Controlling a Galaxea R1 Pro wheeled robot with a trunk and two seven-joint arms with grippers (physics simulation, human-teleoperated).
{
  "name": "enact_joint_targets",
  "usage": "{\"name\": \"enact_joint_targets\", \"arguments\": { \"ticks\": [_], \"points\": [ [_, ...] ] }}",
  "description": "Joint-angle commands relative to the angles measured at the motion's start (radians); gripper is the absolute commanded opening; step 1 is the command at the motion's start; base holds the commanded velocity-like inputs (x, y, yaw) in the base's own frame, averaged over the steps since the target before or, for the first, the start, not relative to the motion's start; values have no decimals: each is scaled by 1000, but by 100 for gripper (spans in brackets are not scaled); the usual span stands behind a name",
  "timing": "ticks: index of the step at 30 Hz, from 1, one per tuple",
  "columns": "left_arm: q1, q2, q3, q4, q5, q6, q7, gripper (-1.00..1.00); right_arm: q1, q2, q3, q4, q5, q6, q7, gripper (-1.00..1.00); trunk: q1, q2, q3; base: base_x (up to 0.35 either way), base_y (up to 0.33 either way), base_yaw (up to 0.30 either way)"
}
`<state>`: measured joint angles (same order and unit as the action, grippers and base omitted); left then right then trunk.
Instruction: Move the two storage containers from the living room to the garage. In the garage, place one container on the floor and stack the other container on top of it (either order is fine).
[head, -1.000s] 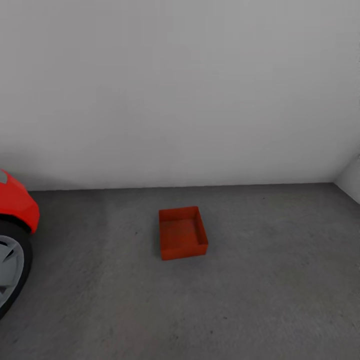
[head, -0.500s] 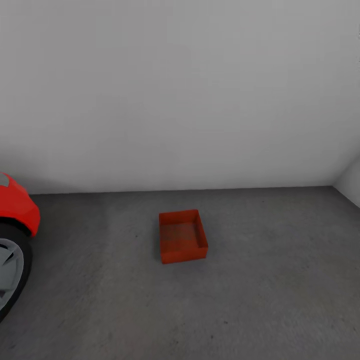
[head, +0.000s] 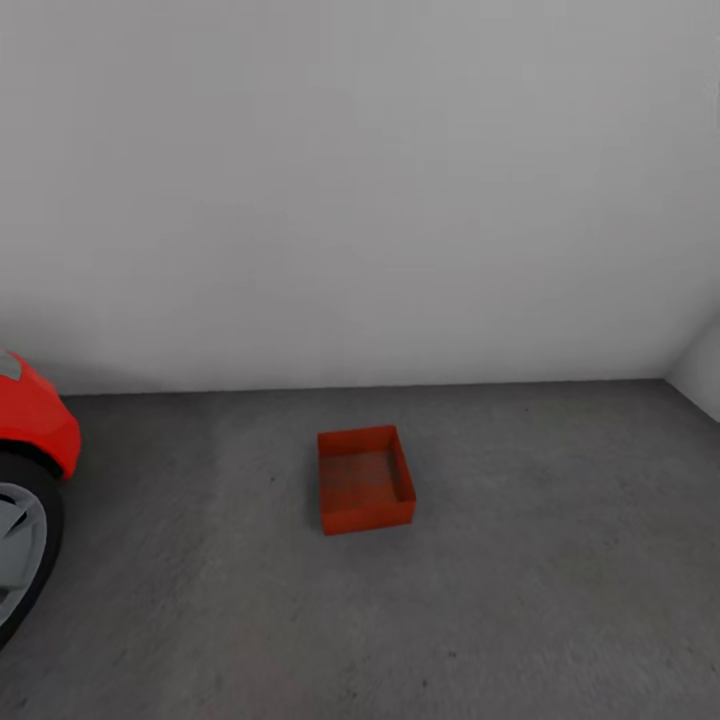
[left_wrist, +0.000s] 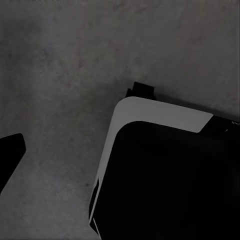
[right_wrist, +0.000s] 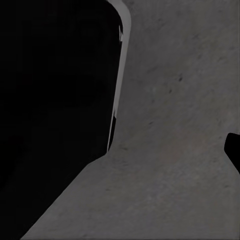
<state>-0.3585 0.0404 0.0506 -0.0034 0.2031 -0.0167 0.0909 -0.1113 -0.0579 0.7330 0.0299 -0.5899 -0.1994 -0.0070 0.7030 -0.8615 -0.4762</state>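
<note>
Jaws of left gripper and right gripper: spread or pressed together, impossible to tell from these views. At one edge of the left wrist view, just a dark pointed tip (left_wrist: 9, 155), perhaps a finger, with nothing against it; at one edge of the right wrist view, a similar dark sliver (right_wrist: 234, 150), likewise touching nothing visible. Beside each, a large black housing, with a pale grey rim (left_wrist: 160, 112) in the left wrist view and a thin pale edge (right_wrist: 119, 75) in the right, hanging over mottled grey concrete. From the head view: one storage container (head: 366, 480), orange-red, open-topped and empty, resting flat on the floor (head: 560, 580) of the garage, near the middle of the picture, slightly skewed to the back wall (head: 360, 200) and well clear of it. No hand or arm near the box. Well apart from it, at the view's left edge, the front corner of a red car (head: 38, 420), with a dark tyre and grey wheel (head: 15, 550) below the bodywork, standing on the same concrete. At far right, the start of a second pale wall (head: 702, 368), meeting the back wall in a corner. Bare concrete on every side of the container.
</note>
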Motion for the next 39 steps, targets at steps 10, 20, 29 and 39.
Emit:
{"name": "enact_joint_targets", "arguments": {
  "ticks": [10, 20, 29, 39],
  "points": [
    [0, 0, 4, 0, 3, -2, 1, 100, -1, 1, 8, 2, -5, -5, 0, 100, 0, -1, 15, 0, 0, 0],
    [0, 0, 5, 0, 2, -2, 1, 100, -1, 1, 8, 2, -6, -3, 1, 100, 0, -1, 31, 0, 0, 0],
    [0, 0, 4, 0, 2, -2, 1, 100, -1, 0, 8, 2, -7, -4, 1, 100, 0, -1, 45, 0, 0, 0],
    [0, 0, 4, 0, 2, -2, 1, 100, -1, -2, 8, 2, -7, -3, 1, 100, 0, -1, 61, 0, 0, -3]
  ]
}}
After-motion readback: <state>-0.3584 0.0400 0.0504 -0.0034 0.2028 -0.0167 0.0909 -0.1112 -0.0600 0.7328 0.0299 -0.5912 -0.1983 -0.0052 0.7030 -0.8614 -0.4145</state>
